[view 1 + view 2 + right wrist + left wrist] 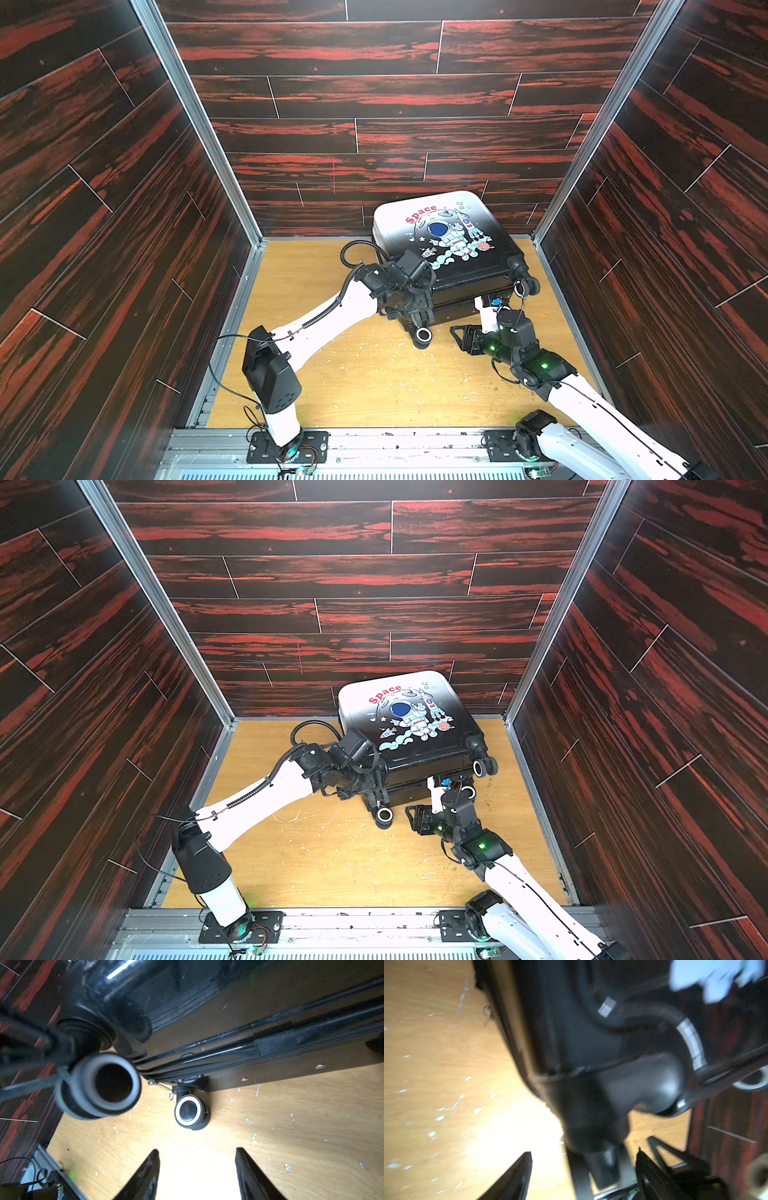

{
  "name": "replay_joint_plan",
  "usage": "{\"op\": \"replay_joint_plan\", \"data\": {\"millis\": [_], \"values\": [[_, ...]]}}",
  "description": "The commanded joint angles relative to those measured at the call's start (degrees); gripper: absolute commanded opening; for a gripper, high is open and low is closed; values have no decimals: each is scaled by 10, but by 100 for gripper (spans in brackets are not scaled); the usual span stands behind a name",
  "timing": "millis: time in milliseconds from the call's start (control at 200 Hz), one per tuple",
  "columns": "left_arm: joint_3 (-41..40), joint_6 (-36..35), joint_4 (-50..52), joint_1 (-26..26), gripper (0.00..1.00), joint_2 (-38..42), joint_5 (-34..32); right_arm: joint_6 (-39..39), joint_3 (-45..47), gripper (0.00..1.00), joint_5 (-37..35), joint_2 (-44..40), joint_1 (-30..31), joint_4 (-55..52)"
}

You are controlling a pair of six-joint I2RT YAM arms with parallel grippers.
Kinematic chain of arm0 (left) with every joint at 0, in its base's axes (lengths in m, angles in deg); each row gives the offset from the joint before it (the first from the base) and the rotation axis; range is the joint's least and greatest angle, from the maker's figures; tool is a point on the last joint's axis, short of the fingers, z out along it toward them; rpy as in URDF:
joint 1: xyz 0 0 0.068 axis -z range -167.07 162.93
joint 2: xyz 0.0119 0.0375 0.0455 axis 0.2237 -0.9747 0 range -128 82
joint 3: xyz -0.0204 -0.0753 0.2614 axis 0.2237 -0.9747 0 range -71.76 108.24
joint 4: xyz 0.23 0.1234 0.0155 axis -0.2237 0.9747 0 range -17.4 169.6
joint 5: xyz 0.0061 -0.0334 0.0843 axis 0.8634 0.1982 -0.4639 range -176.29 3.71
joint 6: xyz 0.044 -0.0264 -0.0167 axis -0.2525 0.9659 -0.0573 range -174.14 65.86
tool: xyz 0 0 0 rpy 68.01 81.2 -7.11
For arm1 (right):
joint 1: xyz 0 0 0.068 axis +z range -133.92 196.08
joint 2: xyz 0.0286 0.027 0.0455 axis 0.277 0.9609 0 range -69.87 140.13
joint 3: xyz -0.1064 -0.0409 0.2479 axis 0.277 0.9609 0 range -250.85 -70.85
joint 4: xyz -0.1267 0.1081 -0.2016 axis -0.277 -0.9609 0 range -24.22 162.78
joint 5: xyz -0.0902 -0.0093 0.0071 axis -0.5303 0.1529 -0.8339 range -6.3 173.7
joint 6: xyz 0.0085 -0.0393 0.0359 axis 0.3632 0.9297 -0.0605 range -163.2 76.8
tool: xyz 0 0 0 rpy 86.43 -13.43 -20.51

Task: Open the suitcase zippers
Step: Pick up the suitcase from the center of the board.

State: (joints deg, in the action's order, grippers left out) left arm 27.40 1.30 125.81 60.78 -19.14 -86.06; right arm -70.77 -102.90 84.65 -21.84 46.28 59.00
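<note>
Suitcase [446,249] lies flat on the wooden table [332,382], in its far right part, with the astronaut print facing up. Its long axis runs from far to near, leaning a little rightward at the near end. The white end points at the far wall [374,124], and the black wheeled end points near and slightly right.

In the right wrist view the zipper [270,1057] is a thin dark toothed line along the seam between the two halves. It looks shut along the stretch in view. Small metal tabs hang at its end beside a wheel [188,1110] that stands on the table.

The left gripper [584,1152] is at the near left corner of the case with its jaws wide. A blurred dark wheel mount reaches between them, with a gap showing on one side, so nothing is clamped. The right gripper [197,1167] sits just near of the wheeled end, well above the table. Its jaws are partly apart with only bare wood between them, holding nothing.
</note>
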Motion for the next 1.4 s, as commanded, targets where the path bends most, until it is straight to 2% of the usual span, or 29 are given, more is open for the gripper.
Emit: {"op": "replay_joint_plan", "data": {"millis": [0,511,817,1157,1258,1393], "values": [[22,-23,73,5,80,24,-23,-1,0,61,-10,10,2,-9],[51,2,41,24,79,10,6,-8,2,61,2,28,2,-2],[57,14,-2,31,79,-46,34,-7,4,61,1,25,2,-5],[65,19,-32,27,76,-80,27,-9,6,61,-6,15,2,-13],[64,20,-48,22,62,-79,23,-13,9,60,-6,9,2,-13],[66,21,-69,16,29,-71,19,-5,17,60,-13,-18,2,-5]]}}
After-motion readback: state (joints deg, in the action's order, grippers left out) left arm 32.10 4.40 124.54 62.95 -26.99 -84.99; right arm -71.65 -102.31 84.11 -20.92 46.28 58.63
